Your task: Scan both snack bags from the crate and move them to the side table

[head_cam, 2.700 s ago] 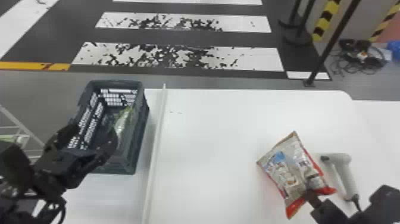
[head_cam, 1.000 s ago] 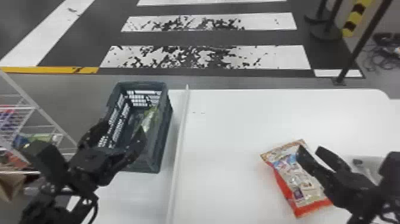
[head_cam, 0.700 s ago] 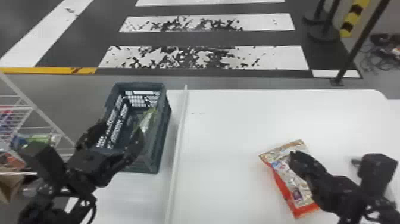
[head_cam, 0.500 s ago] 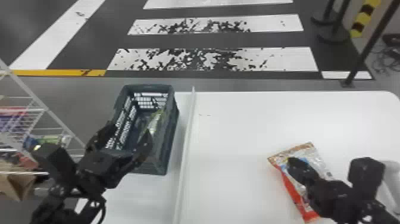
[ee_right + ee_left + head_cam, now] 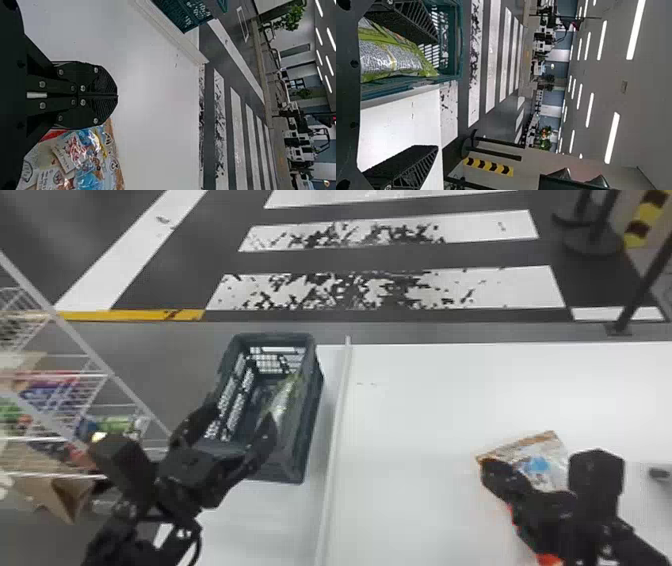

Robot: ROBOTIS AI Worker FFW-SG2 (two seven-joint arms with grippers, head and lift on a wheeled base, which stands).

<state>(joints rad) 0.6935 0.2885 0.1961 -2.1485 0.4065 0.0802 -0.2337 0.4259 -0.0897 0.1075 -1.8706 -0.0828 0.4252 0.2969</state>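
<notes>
My left gripper [image 5: 242,416] is open at the near side of the crate [image 5: 318,382], low over its opening. Inside, a green snack bag [image 5: 286,399] leans along the right wall. In the left wrist view that bag [image 5: 395,59] is beside one finger of my open gripper [image 5: 437,93]. On the white table, the red and orange snack bag [image 5: 545,462] lies partly hidden under my right gripper [image 5: 492,468]. The right wrist view has the gripper [image 5: 117,95] shut with nothing between its fingers, the bag [image 5: 85,158] next to it.
A raised white strip [image 5: 336,440] runs between crate and bag. A small dark object [image 5: 660,474] is on the table at the far right. Wire shelving [image 5: 65,385] with goods stands to the left.
The right gripper was at the bag's near corner, then stood open over its right part; it has since shut and moved left across the bag. The head view has shifted. My left gripper stays by the crate.
</notes>
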